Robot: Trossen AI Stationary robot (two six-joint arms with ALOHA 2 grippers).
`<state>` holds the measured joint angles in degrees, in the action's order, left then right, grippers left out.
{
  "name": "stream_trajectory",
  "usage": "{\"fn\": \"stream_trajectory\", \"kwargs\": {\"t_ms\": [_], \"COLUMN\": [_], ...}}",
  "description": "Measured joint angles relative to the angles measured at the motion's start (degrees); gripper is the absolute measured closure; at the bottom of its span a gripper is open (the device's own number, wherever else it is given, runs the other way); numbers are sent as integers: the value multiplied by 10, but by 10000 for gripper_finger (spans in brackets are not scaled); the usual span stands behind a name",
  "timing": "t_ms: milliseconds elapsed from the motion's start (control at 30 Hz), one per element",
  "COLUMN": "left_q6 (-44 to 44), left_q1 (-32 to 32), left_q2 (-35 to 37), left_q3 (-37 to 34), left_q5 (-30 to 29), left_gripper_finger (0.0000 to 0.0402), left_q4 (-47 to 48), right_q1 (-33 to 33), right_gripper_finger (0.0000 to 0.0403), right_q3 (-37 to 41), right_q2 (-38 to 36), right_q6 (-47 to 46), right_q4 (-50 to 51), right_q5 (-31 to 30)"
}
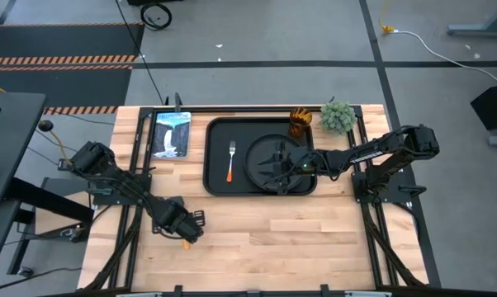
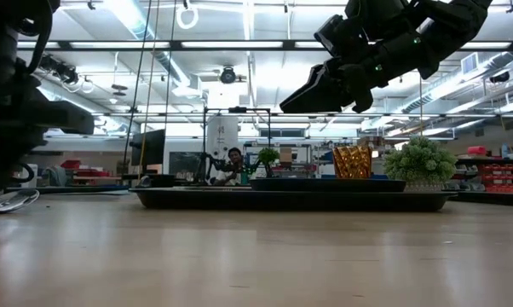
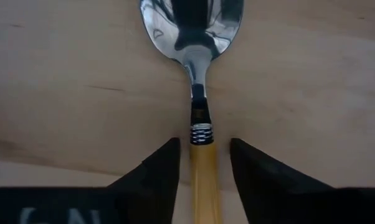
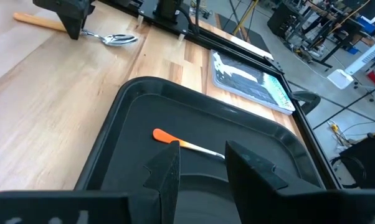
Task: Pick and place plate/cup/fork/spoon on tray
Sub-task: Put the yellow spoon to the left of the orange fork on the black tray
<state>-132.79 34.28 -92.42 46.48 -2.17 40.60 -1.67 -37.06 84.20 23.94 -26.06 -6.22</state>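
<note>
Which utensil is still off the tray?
The spoon with the round silver bowl and yellow-orange handle, lying on bare wood between the left end effector's fingers. The slim orange-handled fork already lies inside the black rectangular tray.

A light wooden table (image 1: 257, 239) is sitting on a grey concrete floor (image 1: 265, 49). Black mats edged with orange-and-black hazard stripes (image 1: 59, 59) are lying on the floor at ten o'clock from the table. A white cable (image 1: 434, 45) is trailing across the floor at one o'clock. In the low view, long ceiling lights (image 2: 239, 17) are glowing over a workshop hall, red storage bins (image 2: 495, 175) are lining shelves at three o'clock, and a person (image 2: 233, 162) is sitting far behind the table.
</note>
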Motion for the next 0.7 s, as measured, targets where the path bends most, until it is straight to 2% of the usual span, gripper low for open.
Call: {"fn": "stream_trajectory", "kwargs": {"t_ms": [333, 533, 700], "left_q6": [0, -1, 4], "left_q1": [0, 0, -6], "left_q2": [-1, 1, 22], "left_q3": [0, 11, 19], "left_q5": [-1, -12, -60], "left_gripper_finger": [343, 345, 339], "left_q4": [-2, 21, 38], "right_q1": [0, 0, 0], "right_gripper_finger": [269, 269, 269], "right_q3": [0, 0, 0], "right_q2": [0, 0, 0], "right_q6": [0, 0, 0], "right_q4": [0, 0, 0], "right_q5": [0, 0, 0]}}
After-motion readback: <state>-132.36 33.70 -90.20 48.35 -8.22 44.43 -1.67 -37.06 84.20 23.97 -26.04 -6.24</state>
